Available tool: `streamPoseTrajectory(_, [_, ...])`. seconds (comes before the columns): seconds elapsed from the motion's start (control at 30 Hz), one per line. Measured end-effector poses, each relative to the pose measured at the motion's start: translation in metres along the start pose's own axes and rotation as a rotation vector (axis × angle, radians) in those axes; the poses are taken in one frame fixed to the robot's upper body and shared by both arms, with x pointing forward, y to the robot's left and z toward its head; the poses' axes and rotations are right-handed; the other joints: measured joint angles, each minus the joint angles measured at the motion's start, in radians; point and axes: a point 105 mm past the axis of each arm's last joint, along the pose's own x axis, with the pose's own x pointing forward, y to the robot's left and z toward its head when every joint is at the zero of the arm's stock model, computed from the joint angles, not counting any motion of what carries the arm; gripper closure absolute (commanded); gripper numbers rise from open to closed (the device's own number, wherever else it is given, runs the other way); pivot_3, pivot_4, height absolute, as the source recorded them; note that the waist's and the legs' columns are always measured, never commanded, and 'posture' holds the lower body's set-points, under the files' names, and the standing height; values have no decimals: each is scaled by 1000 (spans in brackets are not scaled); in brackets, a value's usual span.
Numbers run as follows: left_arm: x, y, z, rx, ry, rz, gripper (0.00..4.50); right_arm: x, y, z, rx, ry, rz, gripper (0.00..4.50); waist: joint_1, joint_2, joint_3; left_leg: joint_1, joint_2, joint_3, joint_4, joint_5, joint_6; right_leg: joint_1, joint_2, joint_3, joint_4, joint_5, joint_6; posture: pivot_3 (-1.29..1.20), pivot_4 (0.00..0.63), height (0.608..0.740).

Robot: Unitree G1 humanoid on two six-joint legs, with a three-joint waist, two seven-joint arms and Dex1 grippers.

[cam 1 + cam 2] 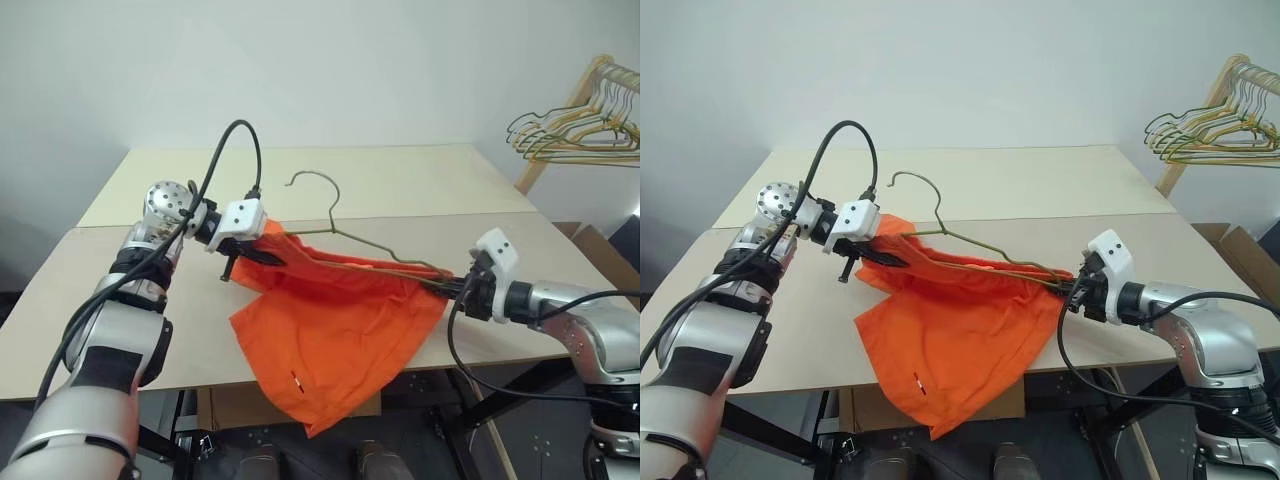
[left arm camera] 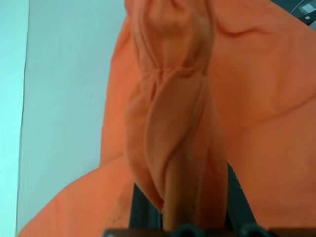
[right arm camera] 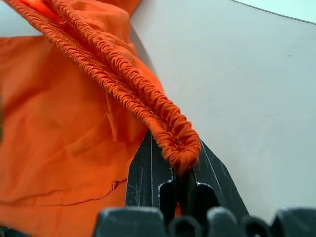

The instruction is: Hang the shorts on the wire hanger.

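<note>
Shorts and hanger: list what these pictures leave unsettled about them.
- Left gripper: in the left wrist view bunched fabric of the shorts covers the fingers, so the grip point is hidden.
- Wire hanger: its lower bar runs under the waistband in the head views; whether it passes inside the shorts cannot be told.
- Right gripper: clamps the waistband end; whether it also pinches the hanger is hidden.

We see a pale beige counter made of two boards joined at a seam running across it. The orange shorts partly rest on the near board, their lower end hanging over the front edge. Everything else about the counter's surface is plain and matte.
</note>
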Motion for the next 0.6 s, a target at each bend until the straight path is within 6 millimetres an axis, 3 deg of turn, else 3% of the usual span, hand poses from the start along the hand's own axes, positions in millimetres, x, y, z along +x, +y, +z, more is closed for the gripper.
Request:
streamPoseTrajectory(0.23, [-5,7,-3,-87,-30,78,4500,-6,6,2,-40,2,34,4471,2,0,0,0,0,0,0,0,0,1,0,0,-1,-1,1,44,0,740])
streamPoseTrajectory(0.6, [-3,-6,-9,-43,5,-1,4500,-11,5,4,-57,12,36,4471,1,0,0,1,0,0,0,0,0,2,0,0,-1,0,0,35,0,740])
